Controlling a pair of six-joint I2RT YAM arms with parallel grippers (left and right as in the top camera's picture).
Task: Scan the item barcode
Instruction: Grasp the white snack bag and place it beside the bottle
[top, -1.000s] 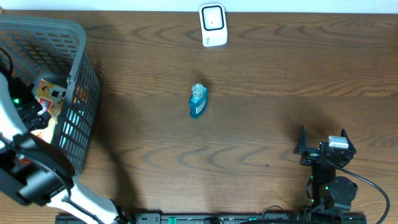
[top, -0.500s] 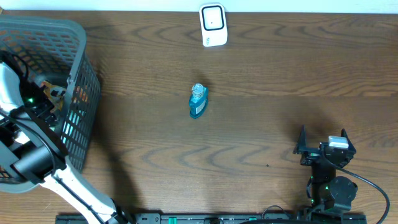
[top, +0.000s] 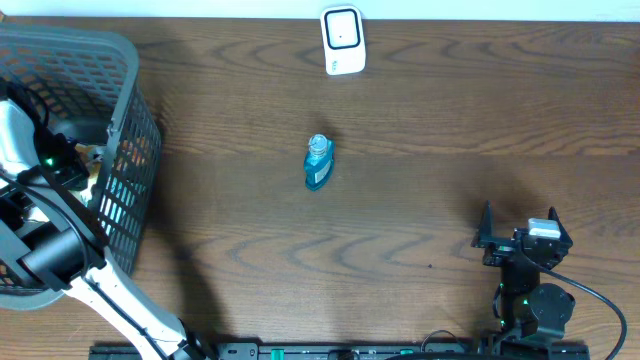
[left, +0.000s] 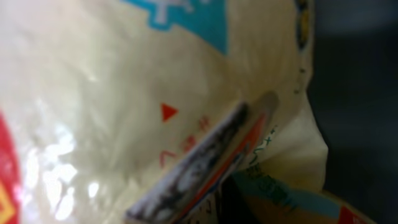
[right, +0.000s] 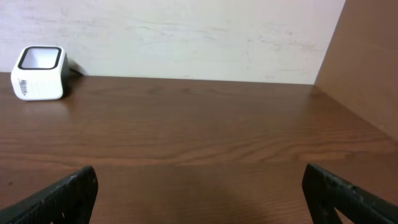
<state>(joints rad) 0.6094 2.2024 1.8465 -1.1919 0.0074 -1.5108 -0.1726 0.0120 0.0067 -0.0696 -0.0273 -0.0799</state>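
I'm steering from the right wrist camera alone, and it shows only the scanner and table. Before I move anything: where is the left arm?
Observer: The left gripper is down inside the grey basket at the table's left end.
Operator: Does it have an item?
Observer: Its jaws are shut, and a pale packet with red and blue print fills its wrist camera. I cannot tell whether the packet is actually pinched.
Operator: Anything else out on the table?
Observer: A blue bottle lies near the middle, apart from the scanner and on the robot's side of it.
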